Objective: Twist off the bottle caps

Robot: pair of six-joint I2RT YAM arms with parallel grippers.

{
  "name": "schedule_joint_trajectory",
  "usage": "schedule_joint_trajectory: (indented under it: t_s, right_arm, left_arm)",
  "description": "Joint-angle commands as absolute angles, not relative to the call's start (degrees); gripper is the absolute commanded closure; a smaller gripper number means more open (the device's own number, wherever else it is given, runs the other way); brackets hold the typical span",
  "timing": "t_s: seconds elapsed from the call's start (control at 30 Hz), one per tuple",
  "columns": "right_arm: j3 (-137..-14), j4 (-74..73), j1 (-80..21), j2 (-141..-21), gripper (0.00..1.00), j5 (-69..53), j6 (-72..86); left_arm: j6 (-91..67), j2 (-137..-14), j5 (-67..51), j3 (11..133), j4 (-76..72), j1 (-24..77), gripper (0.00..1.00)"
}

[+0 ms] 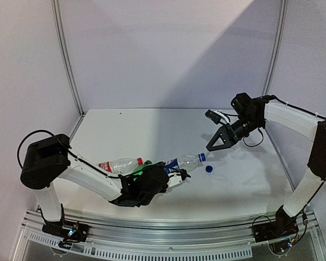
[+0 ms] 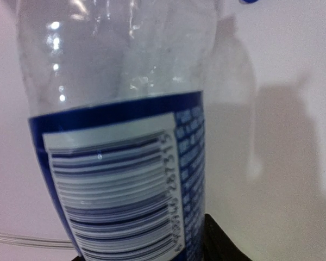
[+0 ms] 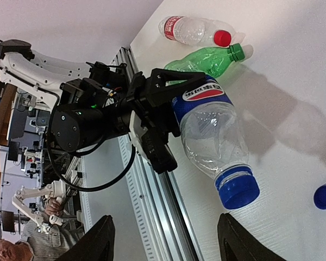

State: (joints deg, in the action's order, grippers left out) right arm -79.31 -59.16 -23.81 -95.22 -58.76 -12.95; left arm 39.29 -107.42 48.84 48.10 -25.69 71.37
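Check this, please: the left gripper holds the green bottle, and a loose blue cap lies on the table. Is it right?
Not quite. The left gripper holds the clear bottle with the blue label, not the green bottle, as the right wrist view shows. The loose blue cap does lie on the table.
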Motion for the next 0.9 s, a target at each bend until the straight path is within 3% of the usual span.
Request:
schedule_joint_trajectory:
  t_s: [0.0,0.87]
  right_arm:
    - [-77.84,-59.05,-23.58,-97.19,0.34,-58.57,-10.89]
    - [-79.78,-56.82,-23.54,-103.56,0.52,-60.16,-8.77]
  left_arm:
    - [41.12,-108.02,51.23,49.77,-29.81,72.25,0.54]
    - [39.55,-105.56,50.32,49.13,-29.38,72.6,0.54]
